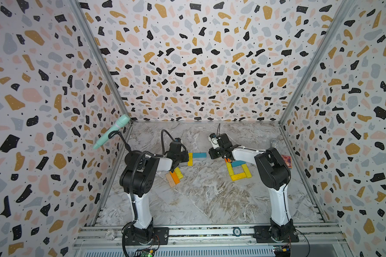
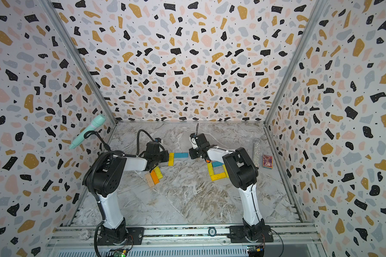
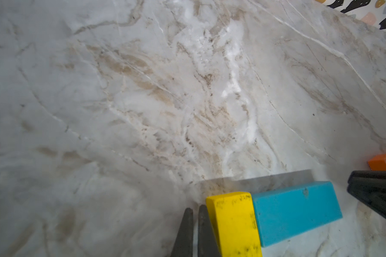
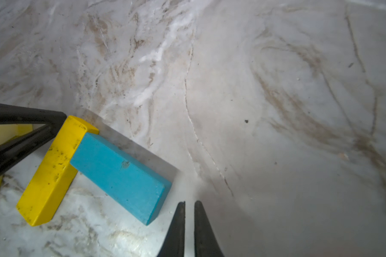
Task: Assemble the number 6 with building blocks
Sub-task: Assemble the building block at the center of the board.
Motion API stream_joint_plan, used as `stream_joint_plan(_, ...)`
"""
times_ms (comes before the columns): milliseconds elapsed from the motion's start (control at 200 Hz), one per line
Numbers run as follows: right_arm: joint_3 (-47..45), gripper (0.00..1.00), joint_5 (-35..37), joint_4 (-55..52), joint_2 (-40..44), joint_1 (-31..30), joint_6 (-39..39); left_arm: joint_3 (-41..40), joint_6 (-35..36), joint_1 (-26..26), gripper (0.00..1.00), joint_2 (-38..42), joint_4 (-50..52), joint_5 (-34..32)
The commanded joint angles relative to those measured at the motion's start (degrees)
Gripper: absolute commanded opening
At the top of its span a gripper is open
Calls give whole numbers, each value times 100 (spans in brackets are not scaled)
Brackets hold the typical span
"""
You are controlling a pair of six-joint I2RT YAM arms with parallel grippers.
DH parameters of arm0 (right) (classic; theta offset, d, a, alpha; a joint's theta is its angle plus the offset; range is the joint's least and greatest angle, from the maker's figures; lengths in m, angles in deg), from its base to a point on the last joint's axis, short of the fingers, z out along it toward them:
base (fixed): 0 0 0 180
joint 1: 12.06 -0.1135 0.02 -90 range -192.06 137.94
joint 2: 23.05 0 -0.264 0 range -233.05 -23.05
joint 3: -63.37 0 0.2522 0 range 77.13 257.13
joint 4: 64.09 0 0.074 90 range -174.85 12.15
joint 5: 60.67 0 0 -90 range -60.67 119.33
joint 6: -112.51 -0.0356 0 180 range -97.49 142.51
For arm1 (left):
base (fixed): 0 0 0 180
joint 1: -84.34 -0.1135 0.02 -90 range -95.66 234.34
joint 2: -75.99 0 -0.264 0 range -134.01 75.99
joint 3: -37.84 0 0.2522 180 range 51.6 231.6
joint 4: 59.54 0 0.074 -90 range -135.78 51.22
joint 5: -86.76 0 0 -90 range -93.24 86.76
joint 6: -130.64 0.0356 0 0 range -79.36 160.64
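Our left gripper (image 3: 193,210), clenched and empty, sits just beside the yellow plank (image 3: 232,222) (butted against the blue plank (image 3: 294,211)); a careless shove would skew that corner. Our right gripper (image 4: 189,203), closed on nothing, might clip the square loop of planks (image 1: 241,177) nearby.

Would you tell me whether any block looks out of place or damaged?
The yellow block and blue block form a corner lying apart from the square of blocks, so the 6 is split. The yellow one bears dark scuffs.
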Motion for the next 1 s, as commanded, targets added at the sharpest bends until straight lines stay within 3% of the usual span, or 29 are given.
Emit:
stream_joint_plan(0, -102, 10, 17, -51, 350, 7, -4, 40, 13, 0, 4, 144, 368, -208)
stream_joint_plan(390, 39, 9, -340, 69, -38, -76, -69, 25, 170, 4, 4, -70, 50, 306)
stream_joint_plan(996, 122, 13, -163, 4, 20, -121, -67, 98, 294, 59, 3, -22, 66, 306)
